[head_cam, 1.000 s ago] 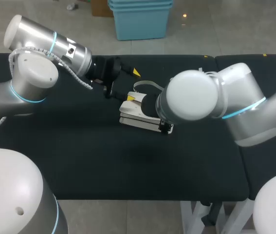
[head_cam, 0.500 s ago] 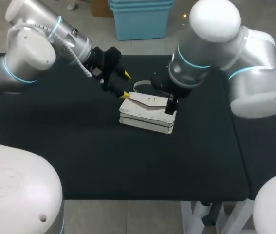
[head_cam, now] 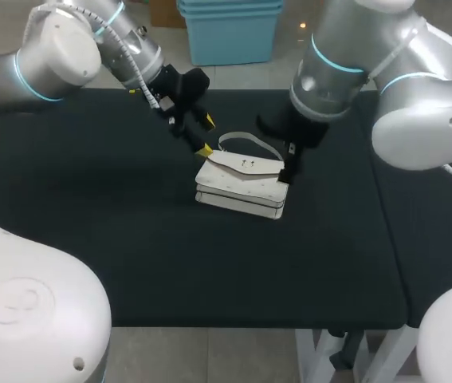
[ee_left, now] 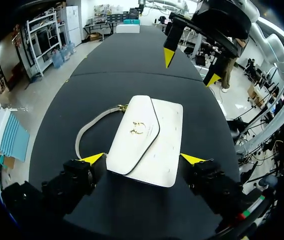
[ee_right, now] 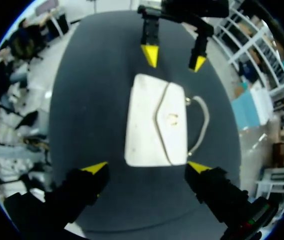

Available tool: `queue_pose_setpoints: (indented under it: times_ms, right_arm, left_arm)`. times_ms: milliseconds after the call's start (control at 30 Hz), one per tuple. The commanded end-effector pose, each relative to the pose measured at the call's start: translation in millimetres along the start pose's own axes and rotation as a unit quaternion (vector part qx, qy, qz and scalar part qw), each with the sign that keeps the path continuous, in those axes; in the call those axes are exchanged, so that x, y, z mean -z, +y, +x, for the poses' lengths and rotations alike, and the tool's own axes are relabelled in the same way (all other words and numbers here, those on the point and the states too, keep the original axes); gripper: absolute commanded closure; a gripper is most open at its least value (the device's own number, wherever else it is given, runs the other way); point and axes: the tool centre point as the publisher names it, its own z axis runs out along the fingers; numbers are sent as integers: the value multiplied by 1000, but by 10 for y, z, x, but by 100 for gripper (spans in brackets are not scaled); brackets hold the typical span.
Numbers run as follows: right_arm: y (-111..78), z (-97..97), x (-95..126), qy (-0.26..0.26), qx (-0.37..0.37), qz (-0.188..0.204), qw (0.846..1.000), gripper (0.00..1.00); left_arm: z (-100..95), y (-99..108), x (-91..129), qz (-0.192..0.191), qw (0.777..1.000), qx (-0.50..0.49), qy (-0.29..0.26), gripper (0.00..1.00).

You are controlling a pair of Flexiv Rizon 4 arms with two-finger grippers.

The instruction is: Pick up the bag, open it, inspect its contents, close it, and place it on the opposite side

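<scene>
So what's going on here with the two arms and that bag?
A white bag lies flat on the black table with its flap closed. The left gripper hangs at one end of it and the right gripper at the other, both with fingers open. Neither grips the bag, so it is not yet picked up.

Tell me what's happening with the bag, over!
Left gripper, right gripper open, hovering at each end of bag, no contact. Bag flat on table, flap shut. Strap loose beside it.
</scene>
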Motion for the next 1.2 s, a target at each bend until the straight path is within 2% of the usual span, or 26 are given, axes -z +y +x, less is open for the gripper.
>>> queue_pose_setpoints:
  times_ms: [33,67,133,200,267,300,367,400,467,500,533,633,700,733,767,800,833,867,900,1200]
  right_arm:
    - [70,-121,-11,17,-54,17,998,0]
    - [80,-192,-36,31,-98,29,994,0]
    - [29,-267,-36,75,-172,19,982,0]
    - [-58,-370,-38,117,-261,19,958,0]
    - [-154,-472,-43,175,-361,12,916,0]
    - [-194,-489,-49,174,-389,14,905,0]
    - [-255,-505,-53,206,-435,5,877,0]
    - [-286,-507,-50,213,-461,0,861,0]
    - [-314,-493,-45,222,-485,-6,846,0]
    - [-334,-490,-45,229,-507,-10,831,0]
    - [-348,-488,-43,227,-516,-12,826,0]
    - [-390,-455,-42,231,-561,-28,795,0]
    - [-423,-423,-33,231,-593,-51,770,0]
    - [-434,-401,-23,221,-612,-62,757,0]
    - [-452,-369,-10,209,-636,-80,739,0]
    - [-474,-325,13,198,-665,-104,712,0]
    - [-483,-278,28,183,-684,-114,697,0]
    - [-466,-211,39,164,-696,-123,689,0]
    - [-449,-144,49,143,-692,-125,697,0]
    - [-449,-144,49,143,-692,-125,697,0]
  left_arm:
    - [-46,-82,-29,14,999,48,2,0]
    - [-74,-161,-5,28,994,102,6,0]
    - [-104,-249,86,40,974,222,-9,0]
    - [-119,-268,185,51,945,323,-11,0]
    - [-142,-262,259,61,900,431,11,0]
    - [-127,-243,267,63,889,453,13,0]
    - [-104,-195,270,60,864,500,25,0]
    - [-94,-169,267,58,853,518,26,0]
    - [-95,-124,256,57,836,546,30,0]
    - [-99,-102,246,57,824,563,33,0]
    - [-105,-85,239,57,817,573,34,0]
    - [-87,-42,218,65,798,597,40,0]
    - [-42,-18,207,77,789,609,30,0]
    - [-15,-8,197,77,784,615,28,0]
    - [18,1,188,79,782,618,17,0]
    - [47,7,185,81,779,621,18,0]
    - [81,14,182,77,777,625,11,0]
    - [116,14,183,66,779,622,-25,0]
    - [163,15,208,54,782,612,-102,0]
    - [163,15,208,54,782,612,-102,0]
